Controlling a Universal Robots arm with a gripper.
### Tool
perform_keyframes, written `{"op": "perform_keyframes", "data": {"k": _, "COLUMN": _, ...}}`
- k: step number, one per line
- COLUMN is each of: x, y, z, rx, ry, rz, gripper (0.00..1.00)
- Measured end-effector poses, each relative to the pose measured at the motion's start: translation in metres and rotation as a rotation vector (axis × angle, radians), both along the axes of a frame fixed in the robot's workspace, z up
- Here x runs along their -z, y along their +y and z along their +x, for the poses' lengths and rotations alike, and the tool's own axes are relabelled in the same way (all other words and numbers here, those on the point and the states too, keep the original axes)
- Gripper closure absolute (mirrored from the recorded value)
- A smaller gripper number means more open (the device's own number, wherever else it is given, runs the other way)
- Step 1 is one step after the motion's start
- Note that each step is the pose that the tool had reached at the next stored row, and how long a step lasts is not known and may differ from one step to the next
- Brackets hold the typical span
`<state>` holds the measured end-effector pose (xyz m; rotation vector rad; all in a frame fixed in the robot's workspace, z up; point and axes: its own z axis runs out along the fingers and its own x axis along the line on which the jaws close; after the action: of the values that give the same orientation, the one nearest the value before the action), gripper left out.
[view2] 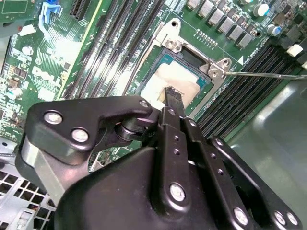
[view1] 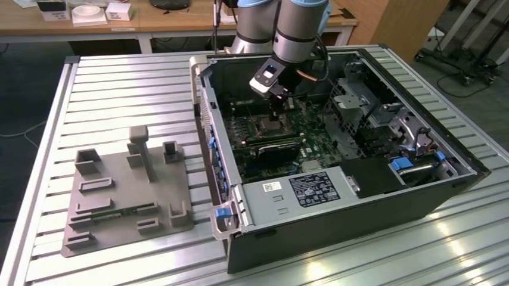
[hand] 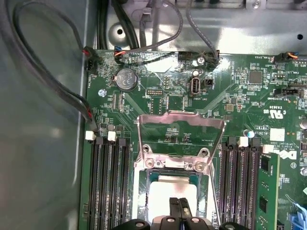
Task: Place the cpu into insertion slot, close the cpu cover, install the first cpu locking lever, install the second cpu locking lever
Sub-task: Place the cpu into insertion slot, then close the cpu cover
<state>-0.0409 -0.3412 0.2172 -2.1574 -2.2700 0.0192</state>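
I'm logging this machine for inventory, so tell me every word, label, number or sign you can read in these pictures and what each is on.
Nothing can be quoted with confidence.
Large white label on the grey metal power supply box: print too small to read.
Small white sticker beside it: too small to read.
White lettering on the green circuit board: too small to read.
Round silver coin battery: markings unreadable.

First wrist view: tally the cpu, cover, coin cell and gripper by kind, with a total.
cpu: 1
cover: 1
coin cell: 1
gripper: 1
Total: 4
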Motion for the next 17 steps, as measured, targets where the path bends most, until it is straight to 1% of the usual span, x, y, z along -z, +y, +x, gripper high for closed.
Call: {"op": "perform_keyframes", "data": {"k": 17, "x": 0.0000, "y": 0.0000, "z": 0.0000, "rx": 0.000, "ry": 0.0000, "rz": 0.0004, "gripper": 0.90}}
